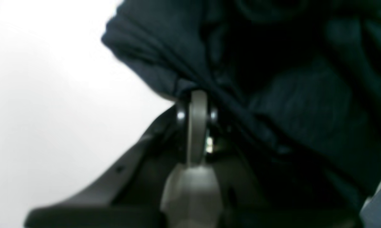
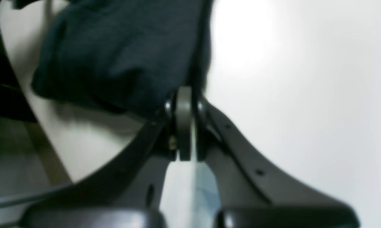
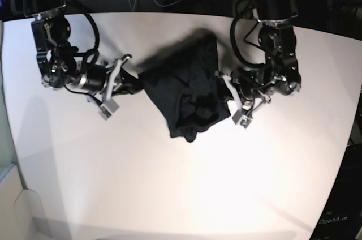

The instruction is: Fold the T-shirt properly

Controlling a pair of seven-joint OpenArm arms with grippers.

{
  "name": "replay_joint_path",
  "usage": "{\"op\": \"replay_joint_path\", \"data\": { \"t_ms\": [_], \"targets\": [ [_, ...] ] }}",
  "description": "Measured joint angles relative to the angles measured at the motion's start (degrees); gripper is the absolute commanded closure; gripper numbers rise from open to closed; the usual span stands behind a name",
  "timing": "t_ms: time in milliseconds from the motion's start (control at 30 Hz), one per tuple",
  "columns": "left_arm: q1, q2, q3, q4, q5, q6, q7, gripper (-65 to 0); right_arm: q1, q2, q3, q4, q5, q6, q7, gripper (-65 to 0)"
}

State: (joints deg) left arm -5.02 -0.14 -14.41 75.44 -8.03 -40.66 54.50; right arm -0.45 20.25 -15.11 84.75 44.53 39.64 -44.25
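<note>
T-shirt (image 3: 186, 93) on white table (image 3: 169, 183) (bunched).

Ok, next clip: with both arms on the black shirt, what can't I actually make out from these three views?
- T-shirt, base view: bunched between the arms; sleeves, collar and hem cannot be told apart in the dark folds.
- Left gripper, left wrist view: blurred; jaws shut on fabric, which part is unclear.
- Right gripper, right wrist view: blurred likewise; the cloth runs past the top edge.
- Table, base view: short stretches of its far edge are hidden behind the arms.
</note>
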Motion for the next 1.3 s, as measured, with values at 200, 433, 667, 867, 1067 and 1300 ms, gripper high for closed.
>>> {"op": "replay_joint_path", "data": {
  "t_ms": [200, 433, 667, 867, 1067, 1300],
  "targets": [
    [-4.9, 1.1, 0.0, -5.8, 0.5, 0.0, -0.6, -1.6, -0.2, -1.7, -3.5, -4.1, -0.1, 0.0, 0.4, -1.3],
    [-9.8, 1.9, 0.3, -9.5, 3.2, 0.2, -0.6, -1.6, -2.8, -2.9, -5.7, -3.1, 0.2, 0.0, 0.7, -1.0],
    [-10.3, -0.4, 0.2, -7.7, 4.0, 0.8, 0.5, -1.6, -3.4, -0.9, -5.5, -0.6, 0.4, 0.0, 0.5, -0.9],
    [-6.9, -2.3, -2.5, 5.0, 3.7, 0.6, 7.5, -1.6, -3.2, 2.1, -4.4, -0.6, 0.0, 0.0, 0.3, -0.7],
    [0.7, -4.2, -4.4, 23.1, 3.6, 0.6, 14.3, -1.6, -6.2, 3.4, 3.6, 1.0, -0.2, 0.0, 0.5, -0.7],
    [14.0, -4.7, -5.9, 35.8, 3.6, 0.4, 16.3, -1.6, -16.3, 6.1, 16.3, 10.0, -3.6, 0.0, 1.0, -0.6]
  ]
}}
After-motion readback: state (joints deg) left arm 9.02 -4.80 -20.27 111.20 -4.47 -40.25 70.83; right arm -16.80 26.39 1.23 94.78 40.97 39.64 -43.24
